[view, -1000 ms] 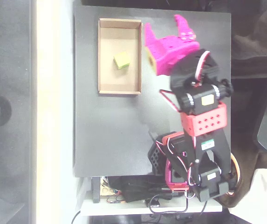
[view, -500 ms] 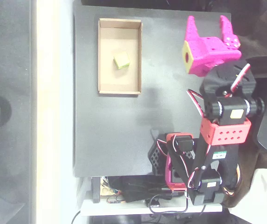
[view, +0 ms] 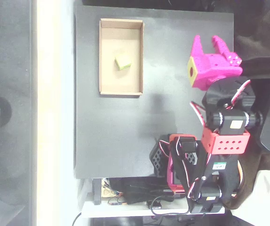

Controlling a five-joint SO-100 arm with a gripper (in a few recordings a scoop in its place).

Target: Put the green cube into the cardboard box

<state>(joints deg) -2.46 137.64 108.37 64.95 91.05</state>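
Magenta, the gripper hangs near the table's right edge in the overhead view, its two fingers parted and holding nothing. Bare dark tabletop lies open between it and the cardboard box at upper left. Inside that box, near the middle of the floor, rests the green cube.

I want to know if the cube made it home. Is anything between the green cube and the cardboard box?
Nothing is in the way. The green cube already lies on the floor of the cardboard box, and the open magenta gripper is off to the right, apart from both, over the black table.
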